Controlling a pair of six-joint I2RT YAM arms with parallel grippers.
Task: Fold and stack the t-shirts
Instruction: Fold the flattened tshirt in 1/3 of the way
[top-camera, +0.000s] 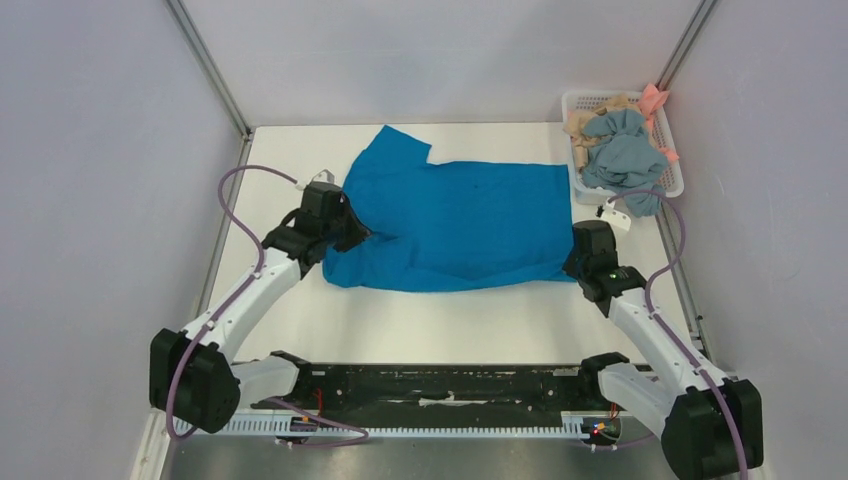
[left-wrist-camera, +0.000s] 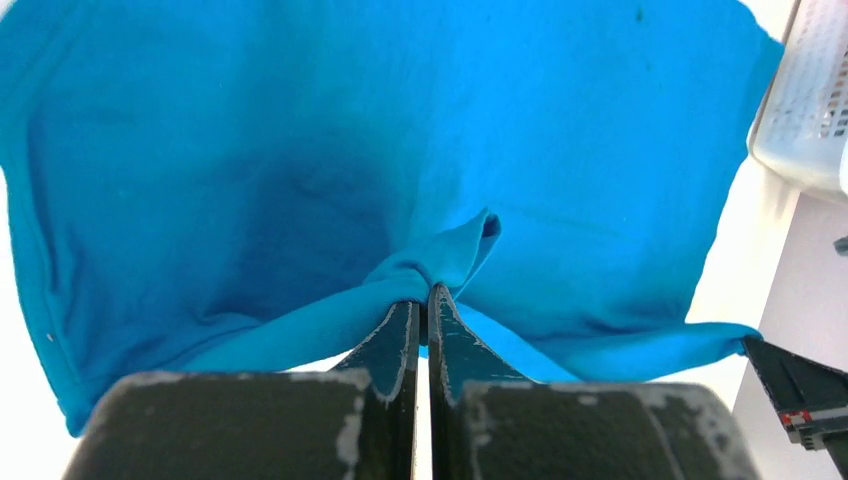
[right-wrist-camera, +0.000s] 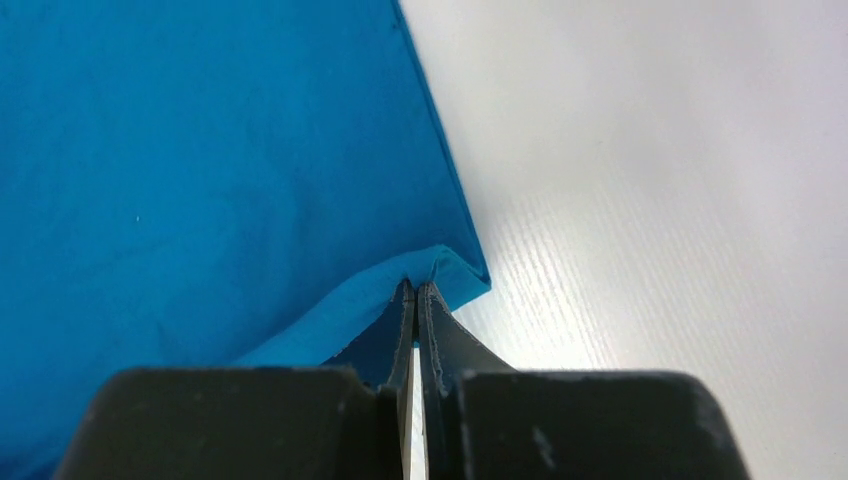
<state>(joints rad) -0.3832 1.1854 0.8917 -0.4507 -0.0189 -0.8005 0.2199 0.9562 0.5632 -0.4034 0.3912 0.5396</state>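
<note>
A blue t-shirt (top-camera: 460, 220) lies spread across the middle of the white table, neck end to the left, hem to the right. My left gripper (top-camera: 352, 232) is shut on a pinch of its left near edge; in the left wrist view the gripper (left-wrist-camera: 425, 292) pinches a bunched fold of the blue t-shirt (left-wrist-camera: 400, 150). My right gripper (top-camera: 578, 262) is shut on the near right hem corner; the right wrist view shows the gripper (right-wrist-camera: 415, 287) pinching the blue t-shirt (right-wrist-camera: 200, 170) at its corner.
A white basket (top-camera: 672, 150) at the back right corner holds a grey-blue shirt (top-camera: 622, 158) and tan and pink cloth. It also shows in the left wrist view (left-wrist-camera: 805, 110). Grey walls enclose the table on three sides.
</note>
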